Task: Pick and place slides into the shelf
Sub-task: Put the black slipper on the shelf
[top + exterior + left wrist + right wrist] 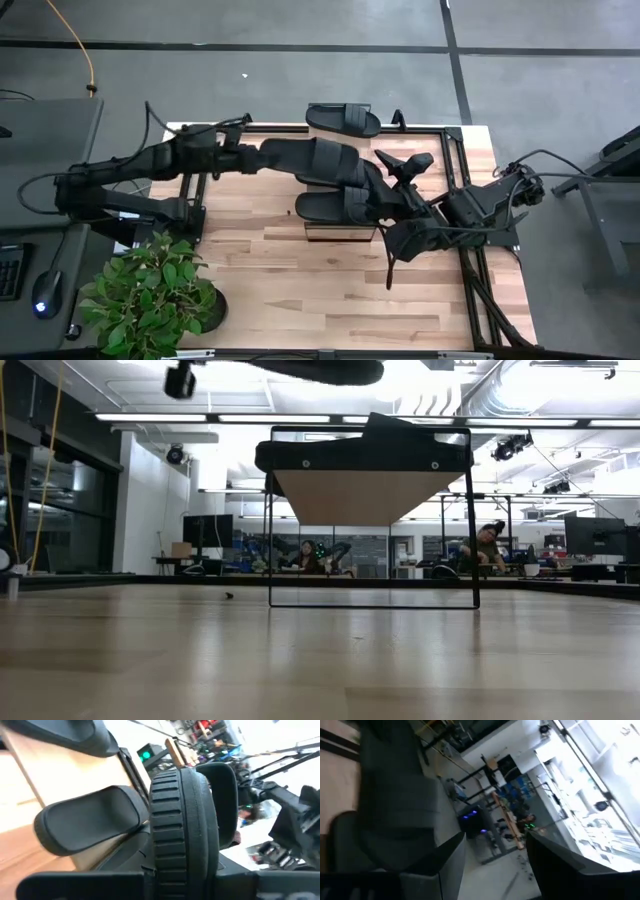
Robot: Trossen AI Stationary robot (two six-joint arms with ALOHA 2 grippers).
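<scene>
My left gripper (258,157) reaches in from the table's left, shut on a black slide (320,160) that hangs above the shelf (340,230). In the low view this slide (320,370) shows at the top edge. A second slide (335,207) lies sole down on the shelf's plank top (365,450). A third slide (343,120) lies at the table's far edge. My right gripper (405,168) stands open just right of the held slide, with nothing between its fingers (445,865). My left gripper pinches the slide between its two fingers at the end nearest the table's left (180,865). The fingers come in about level from the left and lie along the slide. The slide reaches out to the right, lifted clear above the shelf and the slide on it.
A potted plant (150,295) stands at the table's near left corner. Dark frame bars (462,170) run along the table's right side. Bare wood (330,290) lies between the shelf and the near edge. People sit in the room beyond (488,545).
</scene>
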